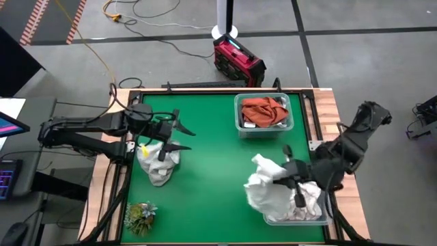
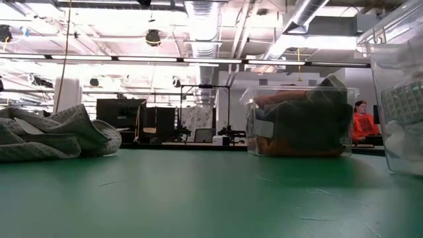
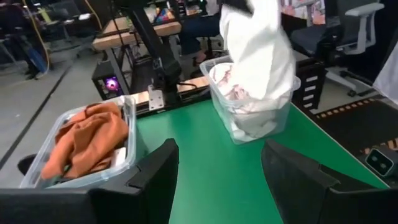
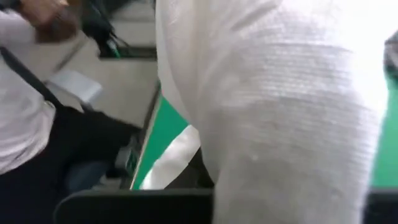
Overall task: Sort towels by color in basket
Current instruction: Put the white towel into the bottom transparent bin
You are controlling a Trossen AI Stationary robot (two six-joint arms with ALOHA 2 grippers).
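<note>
Here the green table [image 1: 212, 171] serves as the landmark, read from its left side to its right. At the left edge, the left gripper [image 1: 179, 138] hovers with its jaws apart directly over a small heap of pale and grey-checked towels [image 1: 158, 162]; nothing is held between the fingers, so this heap is judged to be the unsorted stock awaiting a pick. Near the table's front-left corner lies a green leafy tuft [image 1: 140, 217], which is no towel and stays outside the sorting. Toward the back of the table, right of centre, a clear bin [image 1: 239, 113] holds the rust-orange towel [image 1: 263, 111] together with darker cloth, evidently the place for coloured pieces. At the front-right corner, the right gripper [image 1: 283, 174] is clamped on a white towel [image 1: 266, 184], which hangs bunched against and over the rim of a second clear bin [image 1: 324, 217] already holding white cloth; the towel is held there presumably so that it can be dropped among pieces of its own colour. In the left wrist view, this white towel [image 3: 258, 56] drapes down into that bin. Behind the table, a red box [image 1: 239, 61] stands on the floor. No brand, label or writing is legible on any object.
</note>
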